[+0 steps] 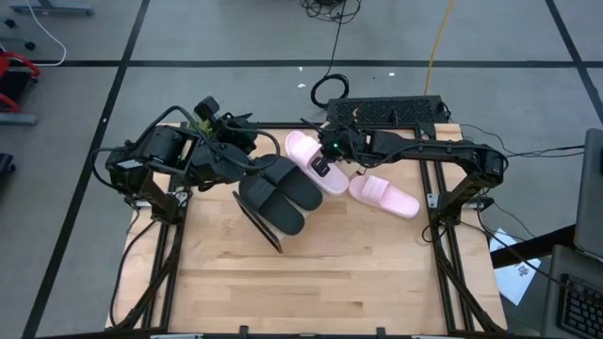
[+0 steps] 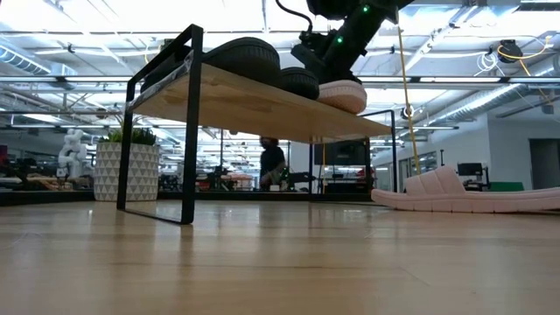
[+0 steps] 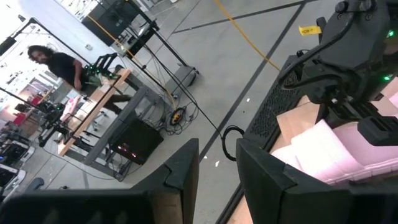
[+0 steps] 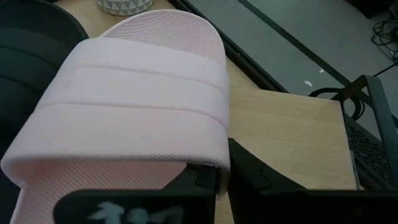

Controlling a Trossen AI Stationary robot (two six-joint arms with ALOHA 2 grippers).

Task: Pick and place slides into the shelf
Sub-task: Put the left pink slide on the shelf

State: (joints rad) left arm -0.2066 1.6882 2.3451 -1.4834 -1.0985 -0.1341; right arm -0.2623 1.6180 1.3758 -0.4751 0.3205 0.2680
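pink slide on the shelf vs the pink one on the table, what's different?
Place: the shelf slide lies up on the shelf beside the black slides; the table slide lies on the table to the shelf's right.
Grip: the right gripper is shut on the shelf slide's strap; nothing touches the table slide.
Shared: both are pale pink with a wide strap, soles down.
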